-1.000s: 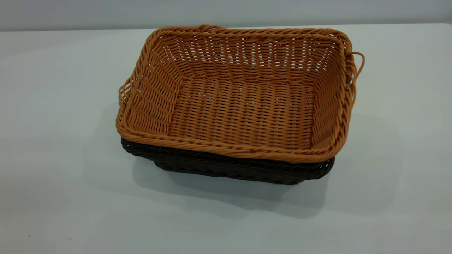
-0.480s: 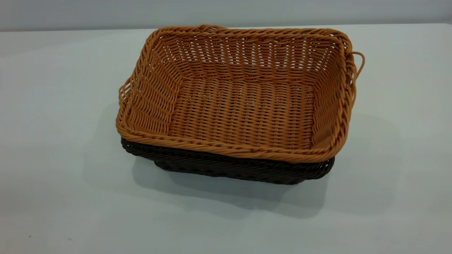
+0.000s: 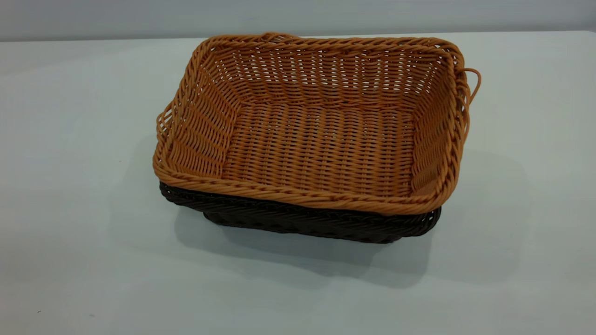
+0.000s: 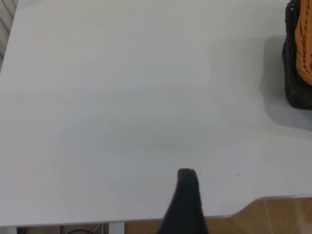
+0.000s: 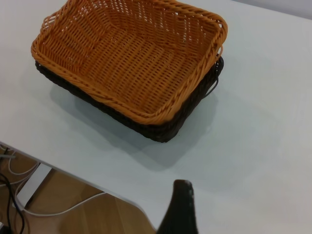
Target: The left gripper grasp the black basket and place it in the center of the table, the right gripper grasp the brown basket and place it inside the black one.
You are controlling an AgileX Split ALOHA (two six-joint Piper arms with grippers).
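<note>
The brown basket (image 3: pixel 321 135) sits nested inside the black basket (image 3: pixel 302 221) in the middle of the table (image 3: pixel 70 232). Only the black basket's front rim and wall show under it. Both baskets rest on the table and nothing touches them. Neither gripper shows in the exterior view. In the left wrist view the left gripper (image 4: pixel 187 195) is a dark tip over bare table, far from the black basket (image 4: pixel 297 92) and the brown basket (image 4: pixel 304 48). In the right wrist view the right gripper (image 5: pixel 181 204) is a dark tip near the table edge, apart from the brown basket (image 5: pixel 131 58) and the black basket (image 5: pixel 161 129).
The table's edge with wooden floor beyond it shows in the left wrist view (image 4: pixel 273 214). In the right wrist view cables (image 5: pixel 48 207) lie on the floor below the table edge. A pale wall (image 3: pixel 298 16) runs behind the table.
</note>
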